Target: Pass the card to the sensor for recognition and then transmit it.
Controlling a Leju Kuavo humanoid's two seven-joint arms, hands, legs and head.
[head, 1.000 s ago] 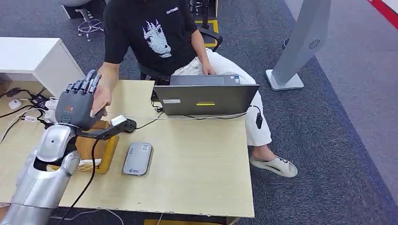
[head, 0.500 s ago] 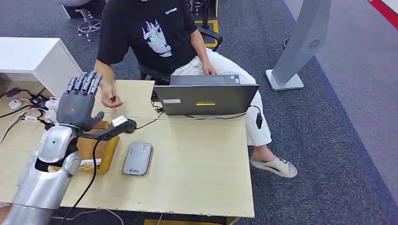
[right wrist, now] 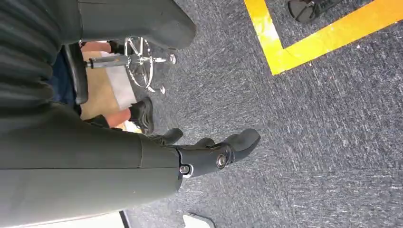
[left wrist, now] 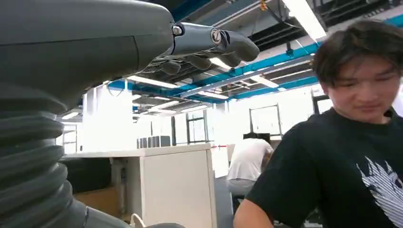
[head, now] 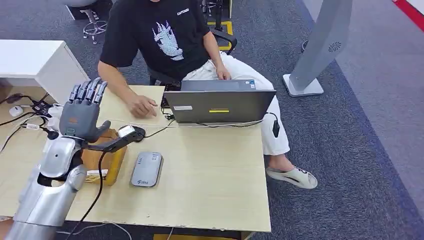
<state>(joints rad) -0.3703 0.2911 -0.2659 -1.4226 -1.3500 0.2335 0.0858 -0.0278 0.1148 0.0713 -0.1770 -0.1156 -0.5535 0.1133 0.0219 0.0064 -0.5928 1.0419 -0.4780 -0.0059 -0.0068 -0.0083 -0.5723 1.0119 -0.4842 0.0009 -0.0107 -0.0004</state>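
Left hand [head: 82,112] raised at left of frame, fingers straight and spread, holding nothing. Card: cannot tell where. One grey sensor [head: 147,169] flat on table [head: 210,175], lower centre-left. One person's hand [head: 142,106] resting at upper centre. One laptop [head: 220,105] right of it. Right hand [right wrist: 209,152] empty, fingers apart.

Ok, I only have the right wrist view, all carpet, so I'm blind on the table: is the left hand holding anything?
Observer: No. The left hand is raised over the table's left side, fingers spread, empty.
Operator: And the person?
Observer: The person is seated behind the laptop, the person's hand resting on the table beside it.
Operator: Where's the sensor?
Observer: A flat grey device, likely it, lies on the table beside a wooden box.
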